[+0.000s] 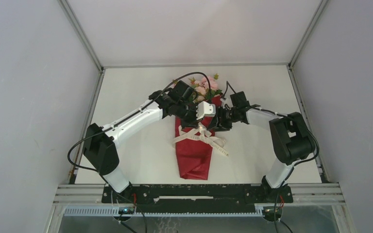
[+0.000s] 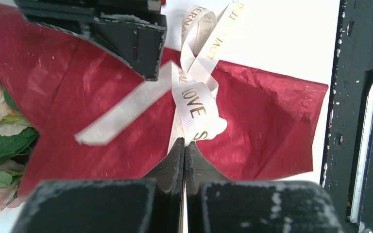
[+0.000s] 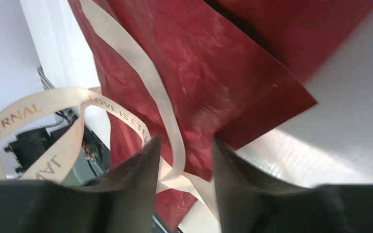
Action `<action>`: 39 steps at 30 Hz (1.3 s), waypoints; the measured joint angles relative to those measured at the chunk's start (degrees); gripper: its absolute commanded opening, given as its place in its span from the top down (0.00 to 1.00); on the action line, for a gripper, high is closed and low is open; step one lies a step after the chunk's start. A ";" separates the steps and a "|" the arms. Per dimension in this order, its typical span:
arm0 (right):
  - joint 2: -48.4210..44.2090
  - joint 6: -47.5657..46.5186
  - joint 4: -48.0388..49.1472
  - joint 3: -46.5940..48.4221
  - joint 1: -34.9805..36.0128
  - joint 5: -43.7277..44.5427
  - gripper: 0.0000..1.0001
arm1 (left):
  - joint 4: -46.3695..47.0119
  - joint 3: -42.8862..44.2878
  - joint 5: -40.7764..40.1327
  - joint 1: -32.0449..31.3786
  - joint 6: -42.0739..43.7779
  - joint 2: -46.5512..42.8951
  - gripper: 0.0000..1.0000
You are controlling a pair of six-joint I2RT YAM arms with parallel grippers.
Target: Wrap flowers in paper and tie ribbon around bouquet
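Though crinkled, red paper [image 1: 193, 158], cream ribbon [image 2: 194, 104]

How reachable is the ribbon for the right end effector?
Probably yes: the right end effector is open astride a ribbon strand, nothing blocking. The left end effector pinches the same ribbon.

Red-paper bouquet [image 1: 194, 160] lying flat, blooms [image 1: 205, 90] far end; cream ribbon [image 1: 209, 138] looped around middle.
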 measured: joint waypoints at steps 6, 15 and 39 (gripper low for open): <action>1.68 1.07 -0.22 1.66 3.39 -1.73 0.66 | -0.09 0.00 -0.04 -0.02 0.00 -0.02 1.00; 0.94 -0.31 -5.40 1.68 3.58 -0.79 0.60 | 0.46 0.00 -1.46 -0.02 -0.15 -0.02 1.00; 6.91 -7.43 -11.54 6.16 9.18 -19.76 0.54 | 2.38 0.00 -2.62 0.26 -2.47 0.09 1.00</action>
